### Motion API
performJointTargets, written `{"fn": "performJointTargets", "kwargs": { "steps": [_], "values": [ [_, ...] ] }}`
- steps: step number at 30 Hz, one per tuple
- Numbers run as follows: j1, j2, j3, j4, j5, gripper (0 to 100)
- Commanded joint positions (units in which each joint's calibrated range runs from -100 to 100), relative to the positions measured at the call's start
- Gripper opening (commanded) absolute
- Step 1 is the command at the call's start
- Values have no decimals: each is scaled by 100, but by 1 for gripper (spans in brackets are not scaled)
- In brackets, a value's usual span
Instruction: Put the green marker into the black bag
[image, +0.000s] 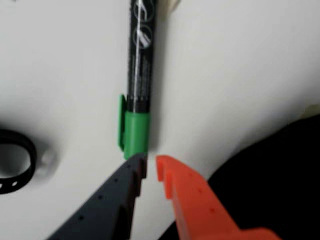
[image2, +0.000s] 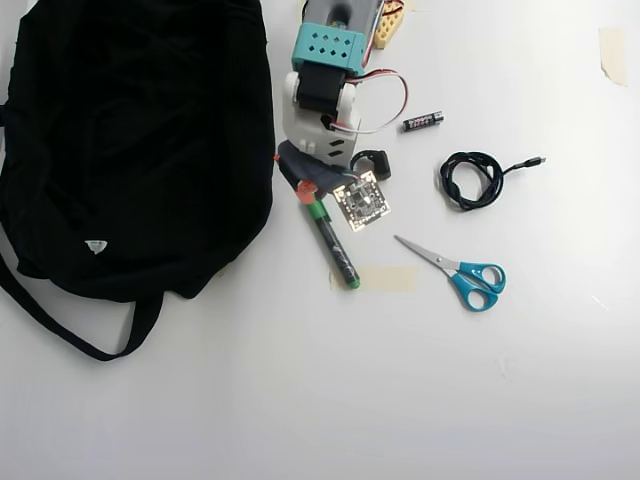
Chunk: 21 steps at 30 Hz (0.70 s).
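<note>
The green marker (image: 139, 75) lies on the white table, dark barrel running up the wrist view and green cap nearest my fingertips. In the overhead view the green marker (image2: 333, 245) lies slanted just below the arm. My gripper (image: 151, 165) hovers by the cap's end, the dark finger well above it, the orange finger beside it. The jaws stand nearly together with nothing between them. From above, my gripper (image2: 304, 190) is between the marker's cap and the black bag (image2: 130, 150), which fills the upper left. The black bag (image: 280, 175) also shows at lower right.
Blue-handled scissors (image2: 458, 268) lie right of the marker, near a strip of tape (image2: 388, 278). A coiled black cable (image2: 470, 180) and a small battery (image2: 422, 121) lie to the upper right. A thick black band (image: 15, 165) shows at the wrist view's left edge.
</note>
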Motion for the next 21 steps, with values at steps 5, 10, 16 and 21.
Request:
{"fn": "performJointTargets", "kwargs": {
  "steps": [5,10,16,21],
  "values": [
    [17,128,-147,-312,13,3],
    [10,137,-147,-312,-34,3],
    [-5,178,-210,-320,-281,3],
    [-43,178,-219,-320,-648,3]
  ]
}}
